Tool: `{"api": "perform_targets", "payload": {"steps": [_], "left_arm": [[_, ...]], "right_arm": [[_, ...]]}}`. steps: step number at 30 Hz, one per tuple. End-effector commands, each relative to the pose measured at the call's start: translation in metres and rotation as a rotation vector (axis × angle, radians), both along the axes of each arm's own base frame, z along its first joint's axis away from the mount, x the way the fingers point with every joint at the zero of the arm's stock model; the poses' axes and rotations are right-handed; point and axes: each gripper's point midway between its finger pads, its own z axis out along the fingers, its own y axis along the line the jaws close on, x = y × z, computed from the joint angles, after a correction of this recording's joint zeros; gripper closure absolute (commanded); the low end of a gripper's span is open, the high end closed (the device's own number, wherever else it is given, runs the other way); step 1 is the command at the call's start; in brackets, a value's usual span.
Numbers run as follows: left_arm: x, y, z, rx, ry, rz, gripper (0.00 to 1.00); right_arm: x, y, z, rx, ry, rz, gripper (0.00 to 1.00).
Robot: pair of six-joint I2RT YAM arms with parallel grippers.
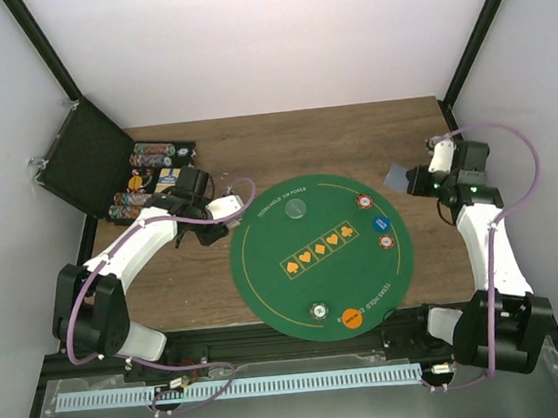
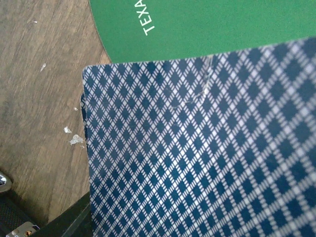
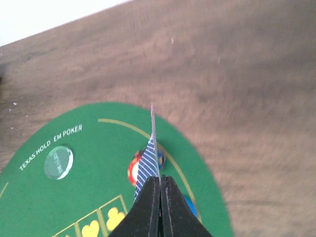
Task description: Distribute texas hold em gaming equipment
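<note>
A round green Texas Hold'em mat (image 1: 265,269) lies mid-table. On it are a pale clear token (image 1: 298,207), two red-and-white tokens (image 1: 364,201) (image 1: 386,242), a blue token (image 1: 381,224), an orange token (image 1: 351,317) and a pale green-rimmed token (image 1: 318,311). My right gripper (image 1: 418,181) is shut on one blue-backed card (image 1: 396,175), held on edge above the mat's far right rim (image 3: 152,148). My left gripper (image 1: 205,227) is at the mat's left edge. A blue-patterned stack of cards (image 2: 197,148) fills its wrist view and hides its fingers.
An open black case (image 1: 85,167) with rows of chips (image 1: 149,176) stands at the far left, just behind the left gripper. Bare wooden table (image 1: 351,134) surrounds the mat. Black frame posts rise at the back corners.
</note>
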Motion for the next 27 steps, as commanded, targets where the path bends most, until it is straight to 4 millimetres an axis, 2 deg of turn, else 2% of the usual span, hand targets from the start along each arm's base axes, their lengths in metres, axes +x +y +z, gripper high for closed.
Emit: {"api": "perform_targets", "payload": {"steps": [1,4,6,10,12,16,19,21,27], "left_arm": [[0.007,-0.003,0.015,-0.025,-0.043,-0.013,0.48],[0.007,-0.004,0.016,-0.026,-0.046,-0.016,0.48],[0.007,-0.004,0.016,-0.028,-0.048,-0.018,0.48],[0.006,-0.004,0.016,-0.026,-0.046,-0.023,0.48],[0.005,-0.004,0.015,-0.025,-0.044,-0.023,0.48],[0.005,-0.003,0.015,-0.021,-0.041,-0.022,0.48],[0.006,-0.003,0.015,-0.022,-0.039,-0.020,0.48],[0.006,-0.004,0.016,-0.024,-0.037,-0.020,0.48],[0.006,-0.004,0.017,-0.024,-0.035,-0.021,0.48]], "right_arm": [[0.006,-0.004,0.065,-0.319,-0.239,0.205,0.99],[-0.016,0.017,0.072,-0.451,-0.337,0.431,0.99],[-0.025,0.019,0.067,-0.483,-0.290,0.494,0.99],[-0.046,0.014,0.023,-0.531,-0.097,0.573,0.99],[-0.056,0.018,0.011,-0.535,-0.072,0.618,0.99],[-0.093,0.062,-0.013,-0.479,-0.070,0.883,0.99],[-0.117,0.077,-0.037,-0.439,-0.019,1.001,0.99],[-0.124,0.077,-0.049,-0.440,0.023,1.027,0.99],[-0.122,0.059,-0.079,-0.549,0.103,1.036,0.99]]}}
